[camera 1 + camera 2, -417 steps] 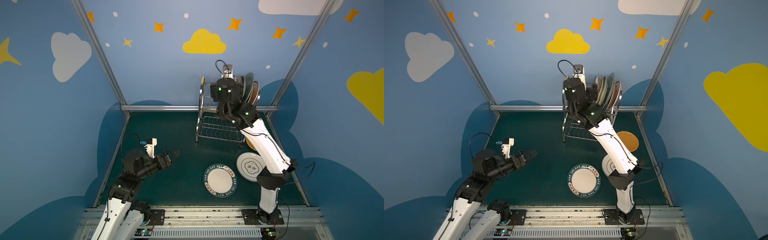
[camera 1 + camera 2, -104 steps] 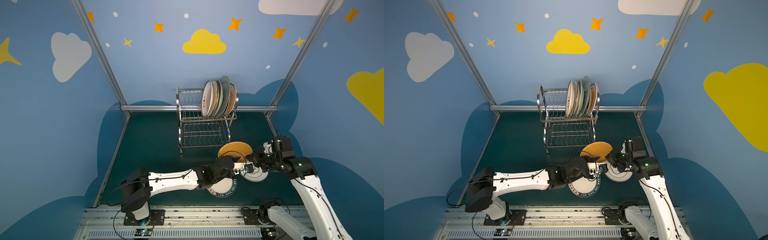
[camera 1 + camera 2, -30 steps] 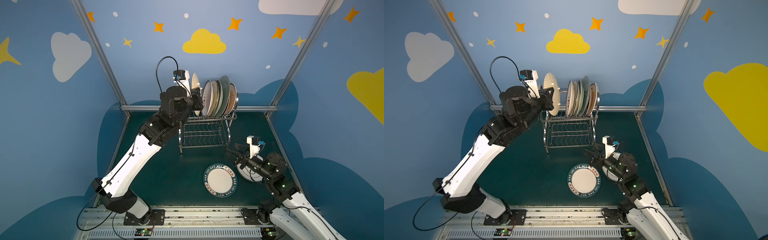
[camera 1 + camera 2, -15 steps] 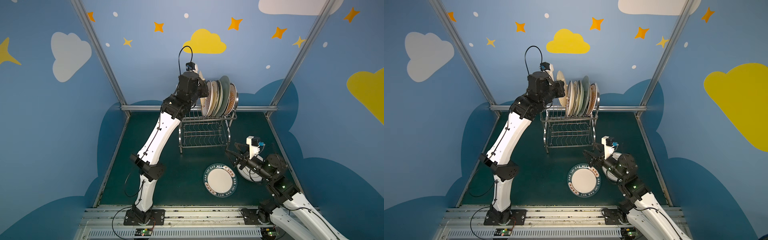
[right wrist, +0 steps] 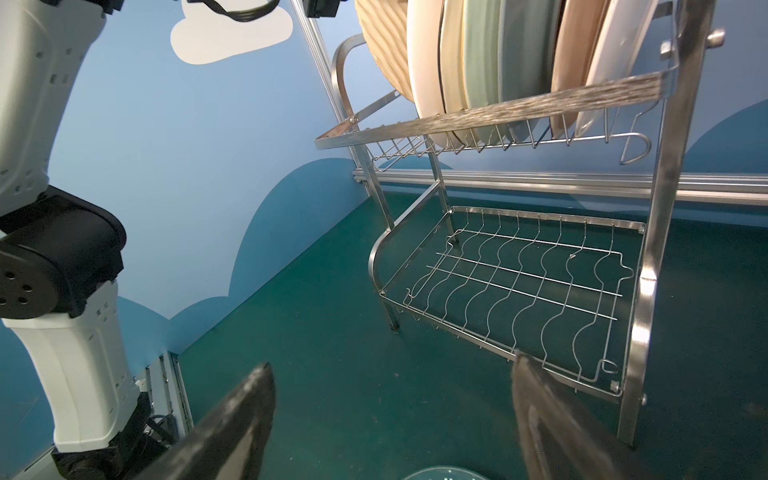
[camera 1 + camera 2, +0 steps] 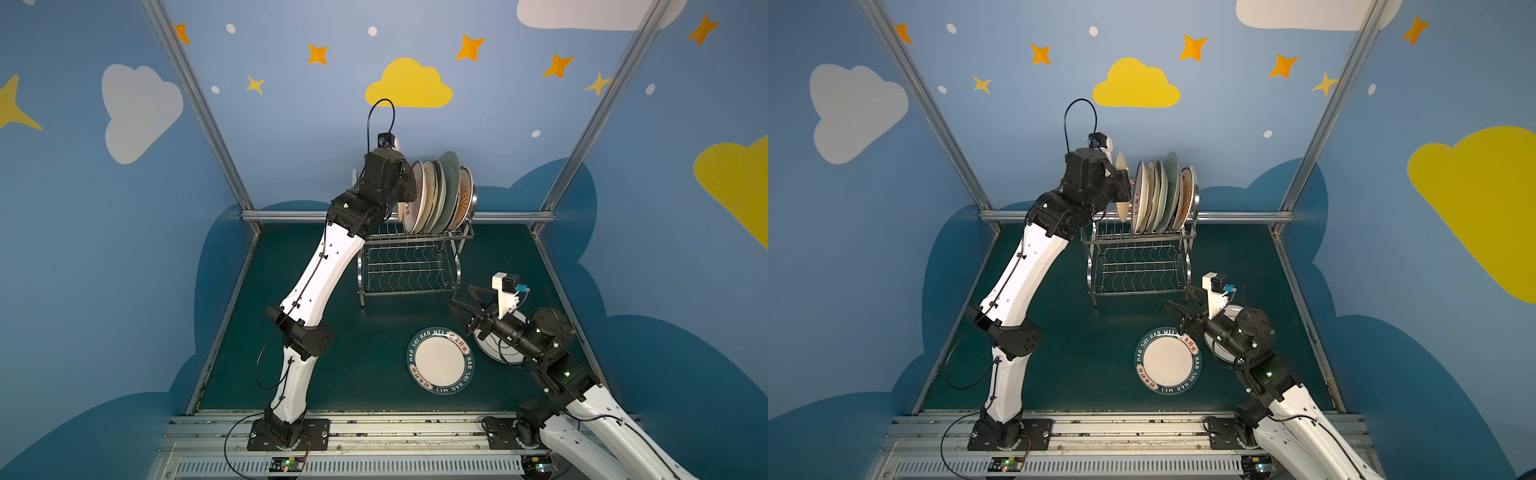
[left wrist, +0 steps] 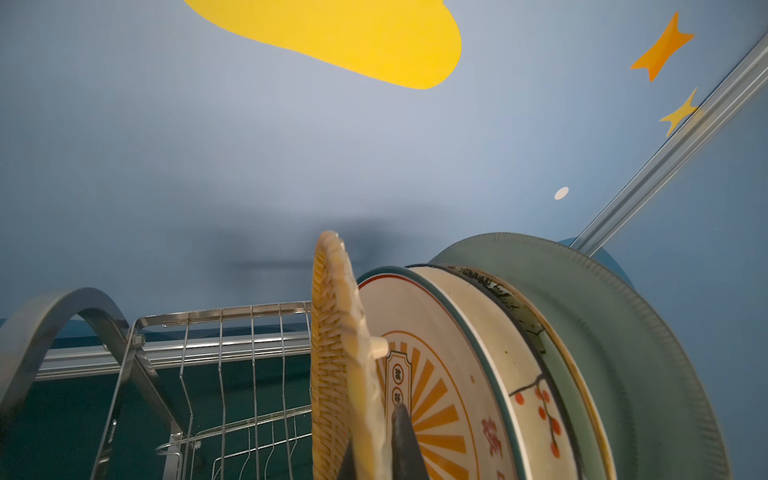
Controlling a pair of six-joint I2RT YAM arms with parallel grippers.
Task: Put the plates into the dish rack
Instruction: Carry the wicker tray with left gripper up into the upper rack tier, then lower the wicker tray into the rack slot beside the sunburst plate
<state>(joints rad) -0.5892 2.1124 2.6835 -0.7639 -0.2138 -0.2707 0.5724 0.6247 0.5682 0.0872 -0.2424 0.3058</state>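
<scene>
The dish rack [image 6: 409,266] [image 6: 1138,266] stands at the back, with several plates [image 6: 440,195] [image 6: 1163,195] upright in its upper tier. My left gripper [image 6: 1126,189] [image 7: 374,440] is shut on the orange woven plate [image 6: 1121,187] [image 7: 332,353], holding it upright just left of the sunburst plate [image 7: 440,386]. In the right wrist view its lower edge [image 5: 382,41] hangs over the tier's wires. My right gripper [image 6: 460,296] [image 5: 392,361] is open and empty above the mat. The teal lettered plate [image 6: 440,359] [image 6: 1168,360] lies flat, and another plate [image 6: 498,351] lies under the right arm.
The rack's wavy lower shelf [image 5: 519,282] holds nothing, and the slots left of the woven plate [image 7: 228,332] are free. The arched side frame [image 7: 62,324] is close to the left gripper. Aluminium rails [image 6: 399,216] edge the green mat.
My left arm has just lowered the woven plate towards the rack's upper tier, beside the row of racked plates. The right arm has not moved in the last moment.
</scene>
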